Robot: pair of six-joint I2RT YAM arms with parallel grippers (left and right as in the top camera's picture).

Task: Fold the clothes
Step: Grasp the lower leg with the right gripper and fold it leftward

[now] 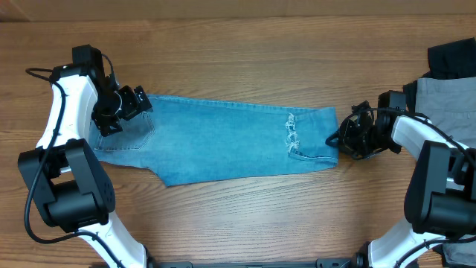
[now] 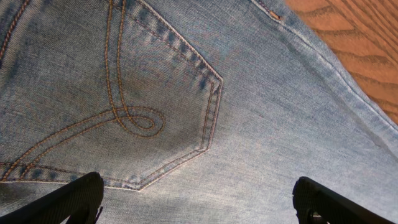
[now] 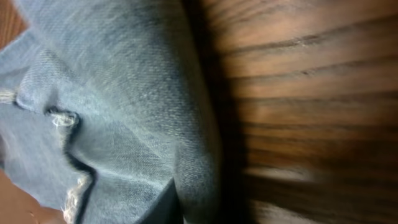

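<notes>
The left tool (image 1: 125, 110) is hanging with its jaws spread wide, gripping nothing, right above the waistband end of the light blue jeans (image 1: 223, 138). Directly beneath it the stitched back pocket (image 2: 124, 106) is lying flat.

Judging by the task, the step in hand is taking both ends for a crosswise fold. For a clean grip this tool is needing to drop straight down and pinch every layer at the waistband edge nearest it, not the pocket face.

The right tool (image 1: 340, 139) is sitting at the hem end, with denim crowding its camera. Whether its jaws are pinching the hem or merely standing beside it, I cannot tell. A frayed rip (image 1: 291, 134) is lying just inward of that tool, so a grip on the solid hem looks safer than one on loose threads.

Farther out, bare worktop (image 1: 238, 52) is stretching along both long sides of the jeans, giving room to carry the hem across toward the waistband. Beyond the right tool, on the side away from the jeans, grey trousers (image 1: 446, 100) and a black garment (image 1: 452, 59) are lying near the worktop edge. A wide backswing there is risking a snag.
</notes>
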